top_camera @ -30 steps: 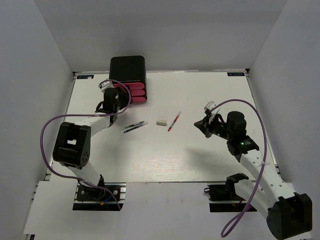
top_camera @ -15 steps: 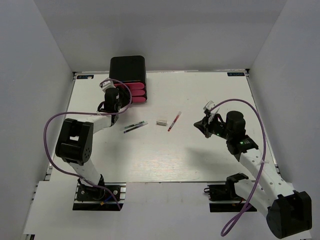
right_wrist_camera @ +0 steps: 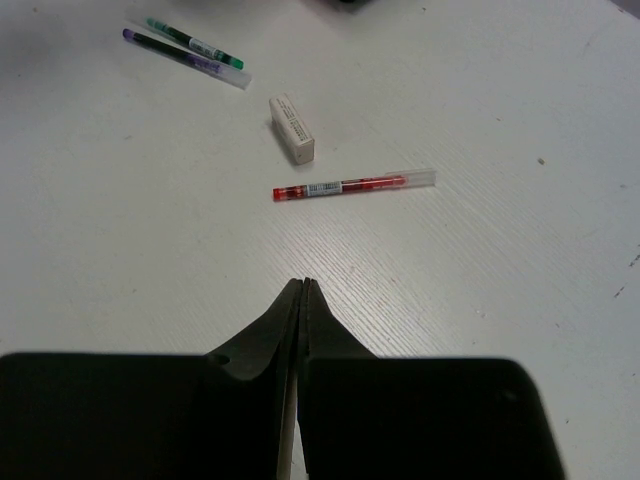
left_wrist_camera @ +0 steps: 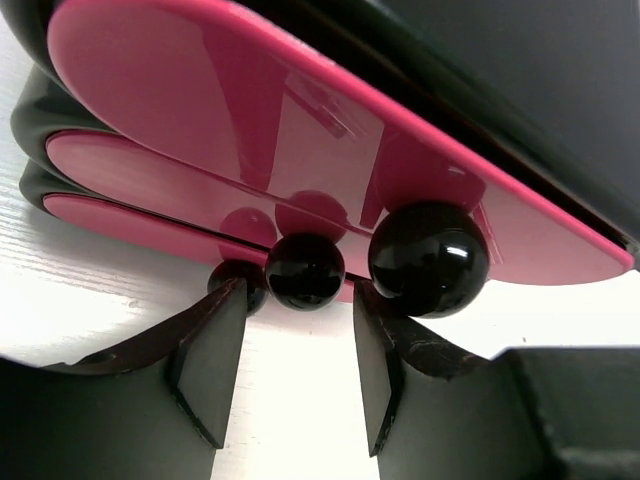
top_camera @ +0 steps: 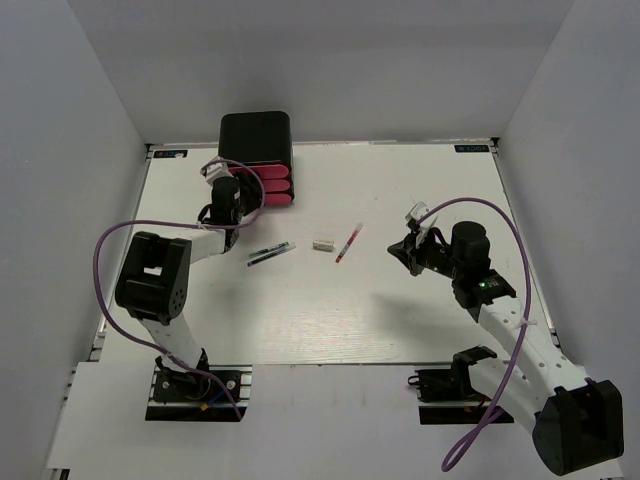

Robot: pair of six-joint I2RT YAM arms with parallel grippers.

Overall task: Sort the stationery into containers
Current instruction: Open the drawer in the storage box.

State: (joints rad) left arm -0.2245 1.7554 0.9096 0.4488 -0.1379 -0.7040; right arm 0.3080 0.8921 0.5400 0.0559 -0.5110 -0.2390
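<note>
Three pink drawers (left_wrist_camera: 250,150) of the black cabinet (top_camera: 256,135) are faced by the left hand (left_wrist_camera: 297,320). Its fingers are held apart on either side of the middle knob (left_wrist_camera: 305,270), with nothing gripped. The right hand (right_wrist_camera: 302,290) is pressed shut and empty over the bench (top_camera: 400,190). Two thin pens (top_camera: 270,253), an eraser (top_camera: 322,244) and a red pen (top_camera: 348,242) are seen lying mid-bench.

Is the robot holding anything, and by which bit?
Nothing is held. The left gripper stands open at the middle knob, not pinching it; the right gripper is shut, empty.
</note>
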